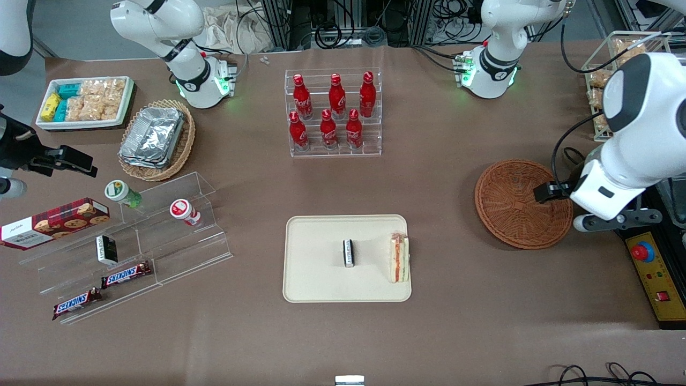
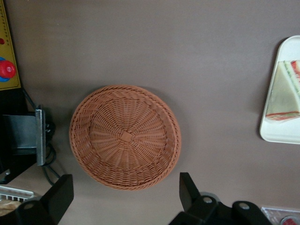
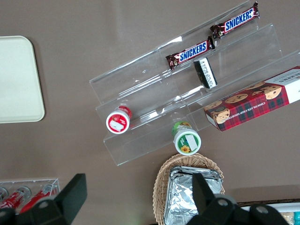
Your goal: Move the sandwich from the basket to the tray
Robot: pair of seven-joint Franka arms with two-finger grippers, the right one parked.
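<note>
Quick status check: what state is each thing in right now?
Triangular white-bread sandwich: resting on the tray, on its working-arm side.
Round reddish-brown wicker basket: empty.
Beige rectangular tray: holds the sandwich and a small black-and-white packet.
Left arm's hand: open, above the basket.

"SNICKERS" on two bars (image 3: 189, 54) on the clear rack, lower left of front view; no other legible txt.

round reddish-brown woven wicker basket (image 1: 517, 206): concentric weave, darker rim. large flat cream rectangular tray (image 1: 321, 279): plain, unpatterned. triangular white-bread sandwich (image 1: 399, 258): pale bread, red, orange, green filling stripes along edge. small black-and-white packet (image 1: 349, 252) on tray: black sides, white face. brown tabletop (image 1: 439, 332): uniform matte brown. black two-finger gripper (image 2: 126, 197), above basket: black fingers, spread apart.
</note>
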